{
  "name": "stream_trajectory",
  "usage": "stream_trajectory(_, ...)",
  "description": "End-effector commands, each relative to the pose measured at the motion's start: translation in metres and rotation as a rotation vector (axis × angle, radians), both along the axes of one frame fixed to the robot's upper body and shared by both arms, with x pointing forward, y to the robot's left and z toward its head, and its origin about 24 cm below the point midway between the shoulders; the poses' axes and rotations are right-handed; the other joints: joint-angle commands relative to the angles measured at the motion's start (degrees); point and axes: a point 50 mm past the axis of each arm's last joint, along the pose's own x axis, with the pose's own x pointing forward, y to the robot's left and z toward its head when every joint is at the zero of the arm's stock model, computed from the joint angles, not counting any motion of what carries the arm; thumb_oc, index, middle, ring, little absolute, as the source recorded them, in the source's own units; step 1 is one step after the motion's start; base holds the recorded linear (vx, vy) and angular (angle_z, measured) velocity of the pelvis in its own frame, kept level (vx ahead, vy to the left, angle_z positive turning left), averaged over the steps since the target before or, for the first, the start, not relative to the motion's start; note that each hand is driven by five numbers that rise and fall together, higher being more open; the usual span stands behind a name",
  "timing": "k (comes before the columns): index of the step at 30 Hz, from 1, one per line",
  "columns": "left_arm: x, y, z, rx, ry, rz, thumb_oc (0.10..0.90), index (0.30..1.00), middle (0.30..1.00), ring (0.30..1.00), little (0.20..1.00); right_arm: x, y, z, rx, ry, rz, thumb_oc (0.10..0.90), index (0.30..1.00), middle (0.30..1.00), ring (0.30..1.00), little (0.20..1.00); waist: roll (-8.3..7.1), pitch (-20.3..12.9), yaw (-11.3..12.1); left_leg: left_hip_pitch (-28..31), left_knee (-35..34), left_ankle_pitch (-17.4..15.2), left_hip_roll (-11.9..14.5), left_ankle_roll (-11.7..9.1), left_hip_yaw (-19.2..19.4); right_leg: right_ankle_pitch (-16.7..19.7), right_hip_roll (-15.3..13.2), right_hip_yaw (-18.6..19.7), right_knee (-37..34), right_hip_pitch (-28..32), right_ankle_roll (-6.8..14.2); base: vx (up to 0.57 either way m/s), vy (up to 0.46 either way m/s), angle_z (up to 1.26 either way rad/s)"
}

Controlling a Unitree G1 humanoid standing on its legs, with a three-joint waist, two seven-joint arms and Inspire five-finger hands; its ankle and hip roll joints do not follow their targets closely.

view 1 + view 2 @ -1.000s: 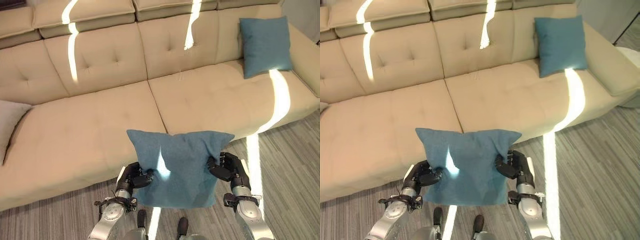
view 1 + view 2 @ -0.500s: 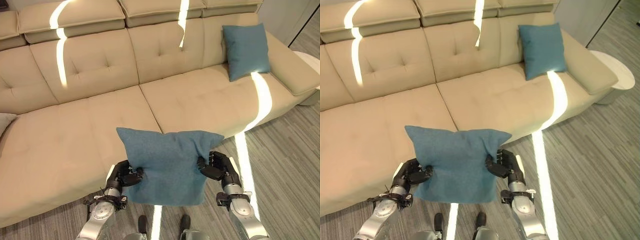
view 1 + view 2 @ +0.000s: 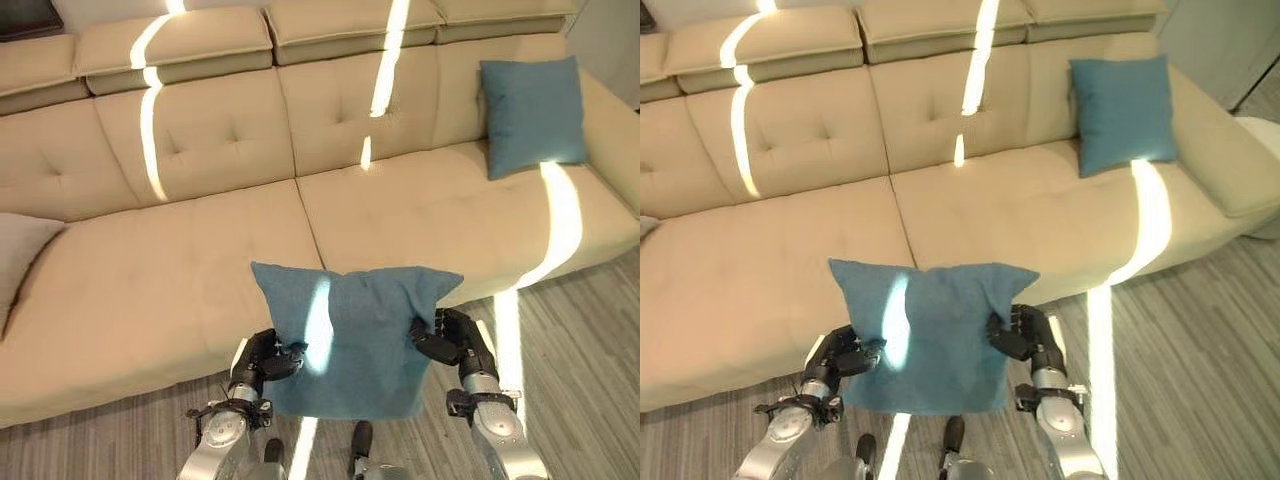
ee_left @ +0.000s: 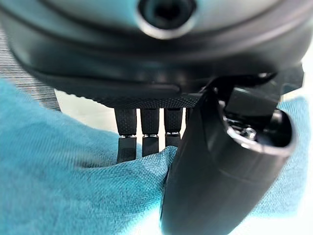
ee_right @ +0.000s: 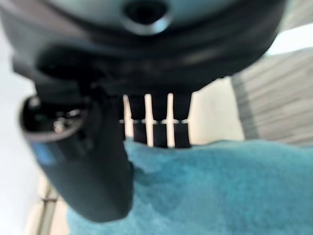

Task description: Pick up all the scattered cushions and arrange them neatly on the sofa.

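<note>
Holding a teal cushion [image 3: 355,340] upright between both hands, in front of the sofa [image 3: 200,270], at 6 o'clock in the eye views. Left hand [image 3: 262,357] fingers [image 4: 149,132] and thumb curled, pinching its left edge; right hand [image 3: 455,340] fingers [image 5: 156,127] curled on its right edge. Second teal cushion [image 3: 532,115] leans on the backrest at 2 o'clock. Grey cushion [image 3: 18,255] at 9 o'clock.

Both eye views look steeply down from the robot's head, a slight sideways offset apart, sharing the beige sofa [image 3: 200,250] and the striped floor [image 3: 1200,340]. Each wrist view peers along its own hand from very close onto teal cushion [image 4: 58,191] fabric.
</note>
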Motion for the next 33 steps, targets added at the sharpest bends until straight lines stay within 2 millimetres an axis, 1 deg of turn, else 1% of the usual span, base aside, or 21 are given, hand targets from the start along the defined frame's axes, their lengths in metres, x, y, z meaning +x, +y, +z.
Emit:
stream_trajectory(1, 0.032, -0.007, 0.055, -0.05, -0.312, -0.06, 0.4, 0.3, 0.3, 0.3, 0.3, 0.013, -0.004, 0.058, -0.007, -0.326, 0.002, 0.4, 0.3, 0.3, 0.3, 0.3, -2.59, -4.59, -0.33, -3.03, 0.92, -5.03, -1.41, 1.21, 2.57, -8.57, -2.26, 2.52, 2.27, 3.0, 4.36, 0.1, -0.025, 0.28)
stream_trajectory(3, 0.033, -0.008, 0.055, -0.046, -0.309, -0.066, 0.4, 0.3, 0.3, 0.3, 0.3, 0.013, -0.004, 0.058, -0.007, -0.327, 0.0, 0.4, 0.3, 0.3, 0.3, 0.3, -2.44, -4.76, -0.31, -3.33, -1.61, -3.95, -1.77, 1.42, 2.56, -8.59, -1.94, 2.46, 1.98, 3.12, 4.48, 0.1, -0.018, 0.23)
stream_trajectory(5, 0.035, -0.009, 0.058, -0.038, -0.321, -0.066, 0.4, 0.3, 0.3, 0.3, 0.3, 0.015, -0.003, 0.056, 0.007, -0.32, -0.013, 0.4, 0.3, 0.3, 0.3, 0.3, -2.32, -4.1, 0.56, -6.68, -4.55, -0.62, -3.07, 0.99, 0.79, -9.15, -0.66, 3.38, 1.34, 3.92, 4.44, 0.14, 0.009, 0.13)
stream_trajectory(8, 0.034, -0.009, 0.058, -0.04, -0.322, -0.062, 0.4, 0.3, 0.3, 0.3, 0.3, 0.016, -0.001, 0.054, 0.006, -0.312, -0.007, 0.4, 0.3, 0.3, 0.3, 0.3, -2.28, -4.15, 1.0, -7.45, -5.47, 0.38, -2.68, 0.59, -0.35, -9.97, -0.2, 4.23, 1.4, 4.36, 4.56, 0.12, 0.055, -0.14)
stream_trajectory(13, 0.031, -0.01, 0.054, -0.046, -0.304, -0.07, 0.4, 0.3, 0.3, 0.3, 0.3, 0.015, 0.002, 0.054, -0.003, -0.308, 0.009, 0.4, 0.3, 0.3, 0.3, 0.3, -2.39, -5.0, 1.03, -5.63, -6.02, -0.44, -1.76, 1.0, 0.56, -11.49, -0.66, 4.7, 2.22, 5.98, 5.06, 0.17, 0.128, -0.4)
stream_trajectory(14, 0.034, -0.009, 0.056, -0.036, -0.314, -0.072, 0.4, 0.3, 0.3, 0.3, 0.3, 0.016, 0.004, 0.053, 0.003, -0.302, 0.012, 0.4, 0.3, 0.3, 0.3, 0.3, -3.06, -5.15, 1.25, -5.57, -4.62, -1.49, -2.33, 1.42, 0.45, -11.72, -1.75, 5.42, 3.83, 5.96, 5.63, 0.14, 0.181, 0.04)
stream_trajectory(17, 0.034, -0.006, 0.061, -0.024, -0.332, -0.077, 0.4, 0.3, 0.3, 0.3, 0.3, 0.019, 0.009, 0.05, 0.007, -0.291, 0.033, 0.4, 0.3, 0.3, 0.3, 0.3, -3.38, -5.48, 2.18, -3.81, -3.98, -3.75, -2.98, 3.16, 1.7, -11.88, -3.64, 6.68, 7.76, 5.29, 6.64, 0.15, 0.219, -0.13)
stream_trajectory(18, 0.034, -0.006, 0.061, -0.024, -0.332, -0.077, 0.4, 0.3, 0.3, 0.3, 0.3, 0.019, 0.009, 0.05, 0.008, -0.291, 0.033, 0.4, 0.3, 0.3, 0.3, 0.3, -3.43, -5.43, 2.31, -3.73, -3.96, -3.81, -2.99, 3.2, 1.85, -11.96, -3.7, 6.84, 7.92, 5.23, 6.68, 0.11, 0.214, -0.55)
stream_trajectory(19, 0.034, -0.003, 0.061, -0.015, -0.335, -0.075, 0.4, 0.3, 0.3, 0.3, 0.3, 0.022, 0.015, 0.051, 0.011, -0.289, 0.06, 0.4, 0.3, 0.3, 0.3, 0.3, -3.48, -5.2, 2.9, -2.32, -3.97, -4.83, -3.2, 4.43, 2.92, -9.97, -5.63, 7.27, 13.22, 2.89, 8.36, 0.08, 0.199, -0.64)
stream_trajectory(20, 0.034, 0.0, 0.063, -0.01, -0.341, -0.069, 0.4, 0.3, 0.3, 0.3, 0.3, 0.024, 0.018, 0.052, 0.014, -0.294, 0.074, 0.4, 0.3, 0.3, 0.3, 0.3, -3.57, -4.66, 2.89, -1.69, -3.99, -5.06, -3.4, 5.15, 3.47, -7.39, -6.63, 7.74, 16.82, 1.1, 9.79, 0.09, 0.244, -0.46)
stream_trajectory(21, 0.034, 0.002, 0.064, -0.006, -0.344, -0.064, 0.4, 0.3, 0.3, 0.3, 0.3, 0.025, 0.02, 0.054, 0.022, -0.301, 0.081, 0.4, 0.3, 0.3, 0.3, 0.3, -3.25, -4.08, 2.59, -1.13, -4.15, -5.06, -3.2, 5.58, 3.52, -5.57, -7.02, 8.05, 20.48, -0.93, 10.41, 0.04, 0.163, -0.54)
stream_trajectory(22, 0.034, 0.003, 0.064, -0.003, -0.345, -0.062, 0.4, 0.3, 0.3, 0.3, 0.3, 0.025, 0.021, 0.054, 0.029, -0.305, 0.087, 0.4, 0.3, 0.3, 0.3, 0.3, -2.97, -3.76, 2.45, -0.79, -4.28, -5.19, -3.1, 5.91, 3.4, -5.22, -7.15, 8.6, 23.08, -2.77, 10.6, 0.05, 0.133, -0.53)
stream_trajectory(23, 0.034, 0.005, 0.065, 0.002, -0.35, -0.055, 0.4, 0.3, 0.3, 0.3, 0.3, 0.025, 0.023, 0.054, 0.035, -0.305, 0.091, 0.4, 0.3, 0.3, 0.3, 0.3, -2.71, -3.64, 2.52, -0.19, -4.45, -5.59, -2.97, 6.13, 3.27, -5.16, -7.67, 8.32, 23.77, -3.6, 10.31, 0.12, 0.073, -0.29)
stream_trajectory(24, 0.035, 0.008, 0.067, 0.007, -0.358, -0.049, 0.4, 0.3, 0.3, 0.3, 0.3, 0.026, 0.023, 0.054, 0.041, -0.308, 0.092, 0.4, 0.3, 0.3, 0.3, 0.3, -2.61, -3.65, 2.85, 0.55, -4.32, -6.57, -2.87, 6.18, 3.12, -4.88, -9.66, 6.12, 22.11, -3.94, 9.85, 0.11, 0.019, -0.02)
stream_trajectory(25, 0.035, 0.008, 0.067, 0.007, -0.358, -0.048, 0.4, 0.3, 0.3, 0.3, 0.3, 0.026, 0.023, 0.054, 0.041, -0.308, 0.092, 0.4, 0.3, 0.3, 0.3, 0.3, -2.57, -3.61, 2.75, 0.58, -4.29, -6.61, -2.86, 6.17, 3.02, -4.88, -9.64, 5.99, 22.04, -3.8, 9.83, 0.12, -0.037, -0.04)
stream_trajectory(26, 0.035, 0.01, 0.068, 0.008, -0.362, -0.045, 0.4, 0.3, 0.3, 0.3, 0.3, 0.026, 0.024, 0.055, 0.041, -0.311, 0.097, 0.4, 0.3, 0.3, 0.3, 0.3, -2.53, -3.7, 2.98, 1.16, -4.44, -7.19, -2.56, 5.93, 2.87, -5.2, -10.39, 4.88, 19.98, -3.78, 9.57, 0.1, -0.042, 0.0)
stream_trajectory(27, 0.034, 0.01, 0.067, 0.007, -0.359, -0.045, 0.4, 0.3, 0.3, 0.3, 0.3, 0.027, 0.023, 0.056, 0.038, -0.311, 0.098, 0.4, 0.3, 0.3, 0.3, 0.3, -2.59, -3.82, 3.04, 1.7, -4.61, -7.58, -2.51, 5.79, 2.58, -5.8, -10.32, 4.48, 17.95, -3.88, 9.22, 0.15, -0.056, -0.05)
stream_trajectory(29, 0.034, 0.008, 0.067, -0.005, -0.361, -0.042, 0.4, 0.3, 0.3, 0.3, 0.3, 0.027, 0.023, 0.056, 0.037, -0.31, 0.1, 0.4, 0.3, 0.3, 0.3, 0.3, -2.9, -3.97, 2.74, 2.52, -4.92, -7.9, -2.96, 5.58, 1.82, -6.42, -9.06, 5.79, 14.99, -4.42, 9.11, 0.15, -0.051, -0.05)
stream_trajectory(30, 0.035, 0.006, 0.066, -0.015, -0.357, -0.043, 0.4, 0.3, 0.3, 0.3, 0.3, 0.026, 0.022, 0.056, 0.037, -0.311, 0.095, 0.4, 0.3, 0.3, 0.3, 0.3, -3.28, -3.86, 2.33, 3.32, -4.94, -8.33, -3.43, 5.41, 1.06, -6.74, -7.36, 8.27, 12.8, -4.65, 9.29, 0.15, -0.053, 0.03)
stream_trajectory(32, 0.035, 0.002, 0.064, -0.023, -0.353, -0.045, 0.4, 0.3, 0.3, 0.3, 0.3, 0.026, 0.02, 0.056, 0.023, -0.311, 0.096, 0.4, 0.3, 0.3, 0.3, 0.3, -3.72, -4.05, 1.73, 4.54, -5.98, -8.12, -3.68, 4.84, -0.41, -5.89, -5.68, 10.88, 11.27, -5.97, 9.58, 0.18, -0.128, 0.48)
stream_trajectory(33, 0.035, 0.002, 0.064, -0.024, -0.353, -0.044, 0.4, 0.3, 0.3, 0.3, 0.3, 0.026, 0.02, 0.056, 0.023, -0.311, 0.096, 0.4, 0.3, 0.3, 0.3, 0.3, -3.68, -4.03, 1.7, 4.58, -6.02, -8.12, -3.65, 4.82, -0.45, -5.91, -5.66, 10.83, 11.26, -5.92, 9.57, 0.11, -0.102, 0.77)
